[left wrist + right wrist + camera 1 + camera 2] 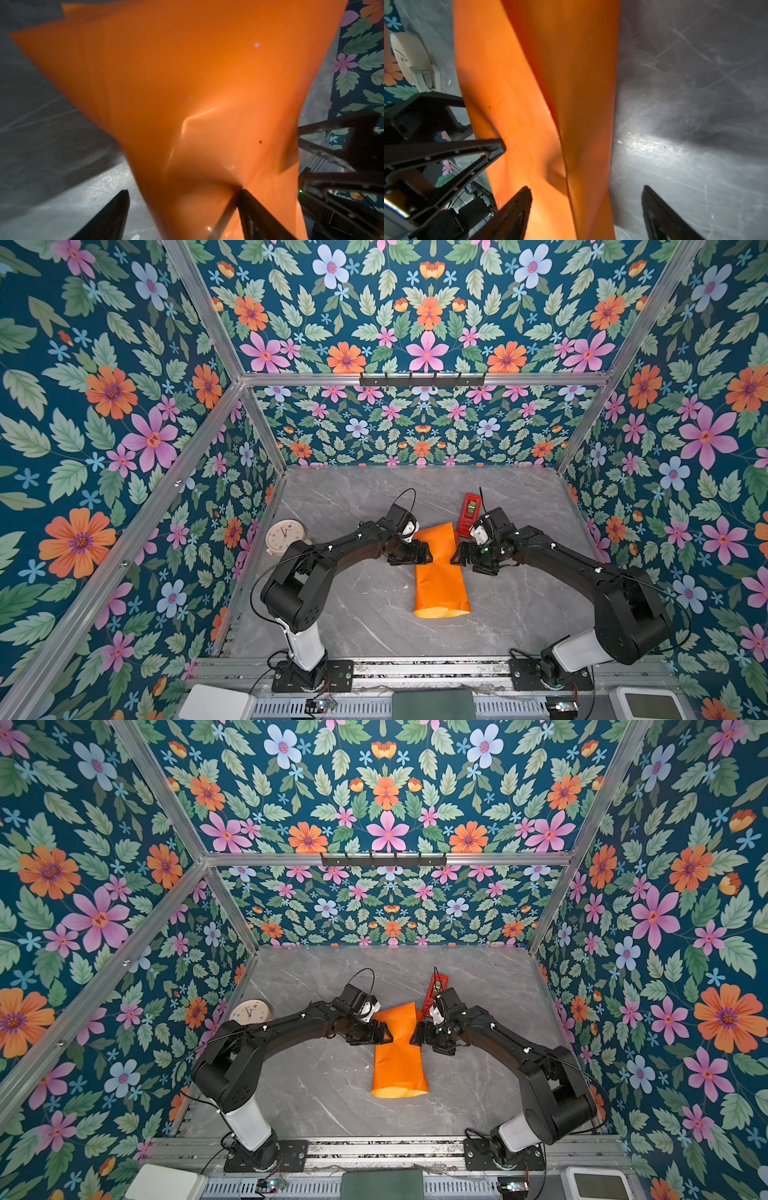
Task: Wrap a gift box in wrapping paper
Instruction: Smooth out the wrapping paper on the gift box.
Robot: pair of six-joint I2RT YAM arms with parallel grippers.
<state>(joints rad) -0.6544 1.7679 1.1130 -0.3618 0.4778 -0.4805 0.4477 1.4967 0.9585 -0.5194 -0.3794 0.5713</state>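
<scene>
The left gripper [424, 553], jaws spread, nudges one flank of the wrapping paper [441, 587], a light, slippery, crease-prone sleeve lying on the table [353, 614] (gift box unseen), probably best pinched at a loose edge, while the right gripper [457, 558], also spread, flanks the other side.

No text, brand, number or sign can be read anywhere. Small marks are seen on the dial of the round cream-coloured plastic clock [285, 536] (too small and blurred to be made out).

Top cams overhead – wrist cams close, share paper [187, 83].
</scene>
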